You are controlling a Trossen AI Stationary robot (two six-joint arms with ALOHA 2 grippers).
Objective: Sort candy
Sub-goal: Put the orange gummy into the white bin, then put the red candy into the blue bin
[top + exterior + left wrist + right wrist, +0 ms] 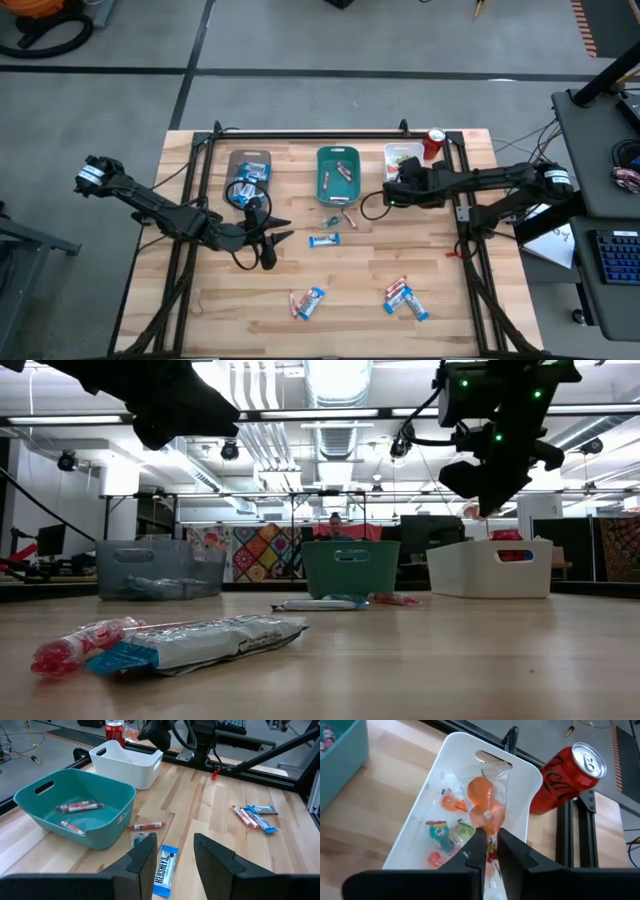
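**Right tool gripped orange candy above white tray; left tool spread left of blue bar**

Near desk [220, 300] edge: two candy clusters, one [307, 302] left of centre and one [405, 298] to its right; piece counts hard to make out from above. Mid-desk: left tool [172, 855], fingers apart and empty, hung to the left of one blue-and-white bar [163, 870]. One red stick [146, 826] and one small green piece [137, 839] lay beside the teal tray [30, 795], which held three sticks [79, 807]. Far: right tool [489, 844] was clamped on a clear-wrapped orange candy [484, 810] over the white tray [522, 770], with several small pieces inside, partly hidden. Brown tray [232, 160] held blue-and-white bars. One red can [567, 777] stood beside the white tray.
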